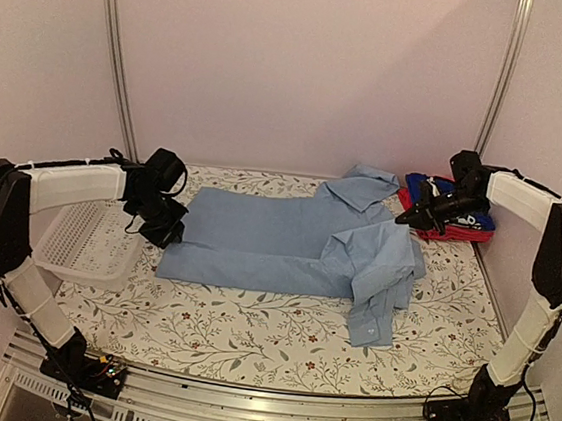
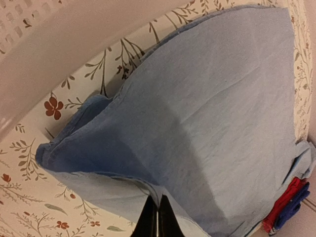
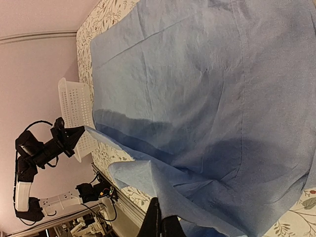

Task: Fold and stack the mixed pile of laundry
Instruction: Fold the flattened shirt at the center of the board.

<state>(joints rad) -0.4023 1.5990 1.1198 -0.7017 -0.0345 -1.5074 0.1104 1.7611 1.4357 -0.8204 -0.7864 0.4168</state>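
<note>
The light-blue shirt [image 1: 278, 240] lies spread out on the counter [image 1: 247, 343], between my two grippers. My left gripper [image 1: 166, 234] is closed tight on the shirt's bottom edge and lifts it a bit. My right gripper [image 1: 408, 219] is closed too, at the shoulder, and I think it pinches cloth there. The red and blue clothes [image 1: 451, 220] sit folded just behind the right gripper. I think I am starting a fold. Next I should lower both ends together and let go, keeping the cloth flat.
</note>
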